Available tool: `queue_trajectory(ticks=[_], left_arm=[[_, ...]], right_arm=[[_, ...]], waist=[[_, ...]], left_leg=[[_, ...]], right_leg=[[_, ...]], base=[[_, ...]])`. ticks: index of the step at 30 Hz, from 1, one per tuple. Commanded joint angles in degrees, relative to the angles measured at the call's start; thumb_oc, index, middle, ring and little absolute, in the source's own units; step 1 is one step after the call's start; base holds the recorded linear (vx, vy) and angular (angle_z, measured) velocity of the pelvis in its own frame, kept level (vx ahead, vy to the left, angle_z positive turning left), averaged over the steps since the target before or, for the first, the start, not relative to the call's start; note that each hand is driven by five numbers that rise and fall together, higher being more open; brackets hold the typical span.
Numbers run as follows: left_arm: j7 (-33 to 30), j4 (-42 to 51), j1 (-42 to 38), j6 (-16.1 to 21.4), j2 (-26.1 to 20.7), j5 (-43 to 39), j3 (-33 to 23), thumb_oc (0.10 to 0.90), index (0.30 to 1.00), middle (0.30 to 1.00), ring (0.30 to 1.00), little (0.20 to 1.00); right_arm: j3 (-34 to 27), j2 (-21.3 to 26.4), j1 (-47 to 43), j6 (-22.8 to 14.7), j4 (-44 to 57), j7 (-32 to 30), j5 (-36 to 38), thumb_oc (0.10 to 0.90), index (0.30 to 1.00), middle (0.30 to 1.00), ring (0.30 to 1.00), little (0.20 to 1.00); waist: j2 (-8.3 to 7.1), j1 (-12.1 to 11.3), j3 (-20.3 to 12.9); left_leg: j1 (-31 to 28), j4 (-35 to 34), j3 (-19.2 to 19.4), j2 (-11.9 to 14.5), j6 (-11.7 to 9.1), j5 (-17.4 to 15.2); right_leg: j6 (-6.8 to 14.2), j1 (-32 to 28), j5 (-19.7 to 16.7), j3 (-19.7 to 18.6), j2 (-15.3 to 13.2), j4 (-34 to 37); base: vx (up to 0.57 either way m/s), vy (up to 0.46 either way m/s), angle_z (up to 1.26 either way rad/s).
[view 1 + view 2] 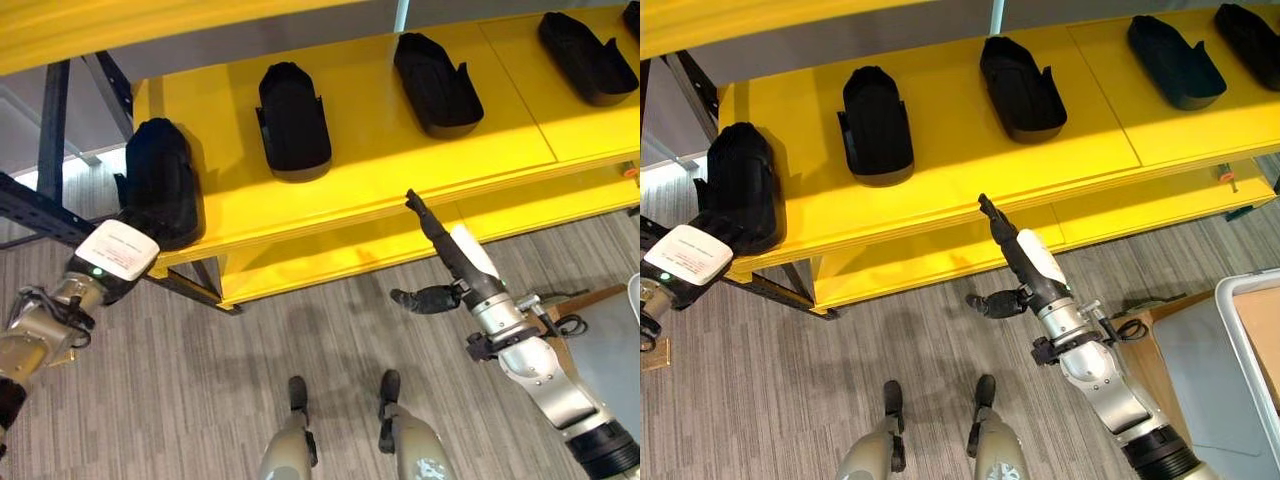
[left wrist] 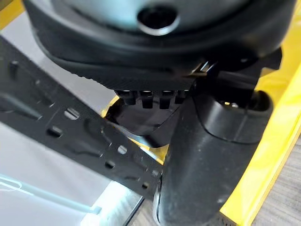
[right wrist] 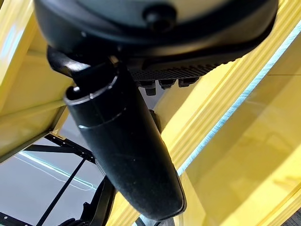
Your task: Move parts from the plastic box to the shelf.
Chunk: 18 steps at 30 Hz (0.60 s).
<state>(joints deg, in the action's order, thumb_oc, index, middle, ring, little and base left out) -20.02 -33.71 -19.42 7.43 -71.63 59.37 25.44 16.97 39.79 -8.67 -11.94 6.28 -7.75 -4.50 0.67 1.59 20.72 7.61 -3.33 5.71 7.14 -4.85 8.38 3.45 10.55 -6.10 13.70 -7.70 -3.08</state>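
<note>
- Left robot hand [image 1: 118, 252] reaches to the left end of the yellow metal shelf [image 1: 400, 150], against a black moulded plastic part [image 1: 160, 180] lying there; whether its fingers grip it cannot be told
- Right robot hand [image 1: 1025, 262], fingers straight, holds nothing, below the shelf's front edge
- Four more black parts [image 1: 293, 120] lie spaced along the shelf

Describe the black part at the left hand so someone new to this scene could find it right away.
Start at the long yellow shelf board, where a row of black moulded plastic parts lies. Follow the row to the board's left end, by the dark metal upright. The part there sits at the board's front corner, and it alone has the robot's left hand against it; the others lie untouched.
</note>
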Motion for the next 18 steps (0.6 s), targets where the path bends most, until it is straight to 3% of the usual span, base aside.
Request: queue_trajectory(ticks=[1, 11, 18], left_arm=[[-0.5, -1.8, 1.6, -3.3, -5.4, 0.6, -5.5, 0.900, 1.000, 1.000, 1.000, 1.000], [-3.6, 2.1, 4.9, -5.6, -5.8, -1.4, -16.1, 0.900, 1.000, 1.000, 1.000, 1.000], [-6.2, 10.1, 11.6, -6.1, -6.5, -2.7, -27.9, 0.900, 1.000, 1.000, 1.000, 1.000]], right_arm=[[-4.8, 0.2, -1.3, -5.1, 4.9, -1.5, -0.9, 0.900, 1.000, 1.000, 1.000, 1.000], [-6.4, -0.4, -0.5, -4.8, 4.7, -1.3, -1.4, 0.900, 1.000, 1.000, 1.000, 1.000], [-7.8, -1.1, 0.5, -4.6, 4.5, -1.1, -1.9, 0.900, 1.000, 1.000, 1.000, 1.000]], waist=[[-1.92, -0.5, -4.8], [-1.45, -0.9, -6.4], [-0.89, -1.5, -7.6]], left_leg=[[-5.0, 4.5, -5.0, 2.6, -0.7, -9.0], [-5.8, 3.4, -5.1, 2.4, -0.8, -8.7], [-6.9, 2.4, -5.3, 2.4, -0.9, -8.6]], right_leg=[[7.2, 1.1, -0.6, -2.0, -6.9, -2.9], [7.2, 0.0, -0.7, -1.5, -6.8, -1.8], [7.2, -1.3, -0.7, -1.0, -6.6, -0.8]], base=[[0.00, 0.000, 0.00], [0.00, 0.000, 0.00], [0.00, -0.001, 0.01]])
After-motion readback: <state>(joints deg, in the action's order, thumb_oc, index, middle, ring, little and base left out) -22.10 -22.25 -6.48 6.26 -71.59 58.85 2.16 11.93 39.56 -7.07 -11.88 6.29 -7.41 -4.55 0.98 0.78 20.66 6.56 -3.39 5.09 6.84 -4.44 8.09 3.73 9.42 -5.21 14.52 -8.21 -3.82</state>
